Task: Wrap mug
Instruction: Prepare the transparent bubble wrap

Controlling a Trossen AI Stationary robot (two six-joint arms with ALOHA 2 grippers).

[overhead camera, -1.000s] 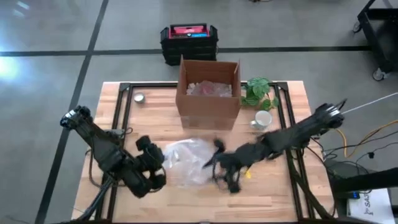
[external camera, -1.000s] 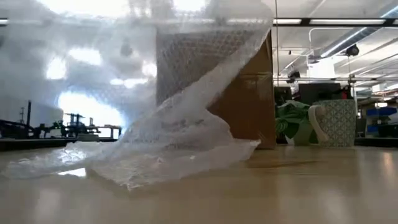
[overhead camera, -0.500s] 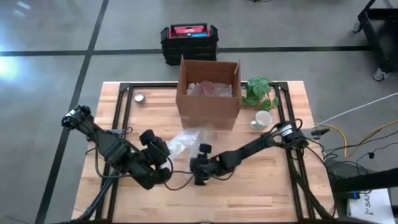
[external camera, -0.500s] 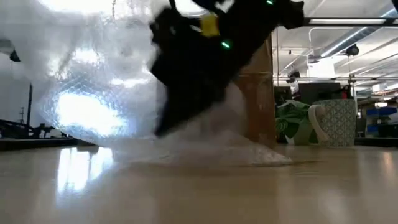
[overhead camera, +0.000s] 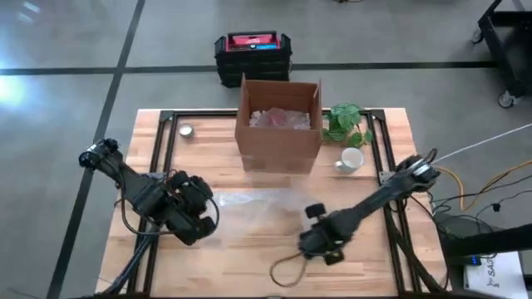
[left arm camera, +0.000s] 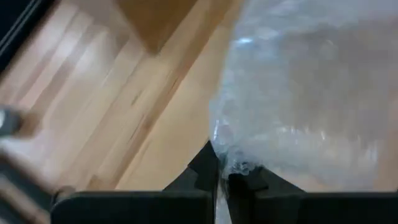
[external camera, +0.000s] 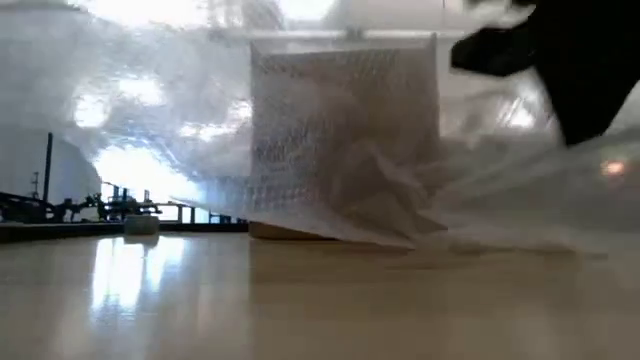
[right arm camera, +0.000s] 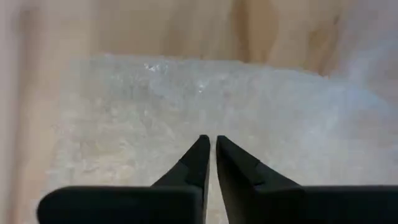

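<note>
A clear sheet of bubble wrap [overhead camera: 258, 208] is stretched over the middle of the wooden table, between my two grippers. In the low view the bubble wrap [external camera: 340, 150] stands like a curtain with its lower part on the table. My left gripper [overhead camera: 198, 208] is shut on its left end, and my right gripper [overhead camera: 320, 237] is slightly open above its right near end. The white mug [overhead camera: 351, 159] stands on the table at the right, beside the box, apart from both grippers. My left gripper pinches an edge of the bubble wrap [left arm camera: 231, 163] between its two fingers, coming level from the table's left. The wrap spreads away from the fingers, raised off the table there. My right gripper is slightly open above the wrap's right near edge [right arm camera: 211, 134]. The fingers come slanting from the table's right near side. There is nothing between the fingertips.
An open cardboard box [overhead camera: 278, 124] with wrapping inside stands at the far middle. A green plant [overhead camera: 345, 123] is next to it on the right. A small round lid [overhead camera: 186, 130] lies far left. A cable loop [overhead camera: 291, 270] lies near the front edge.
My right gripper went toward the table's left, then back toward the right and near edge. The bubble wrap, bunched up half a second ago, is now spread out and held by the left gripper only. My left gripper has shifted slightly toward the left.
</note>
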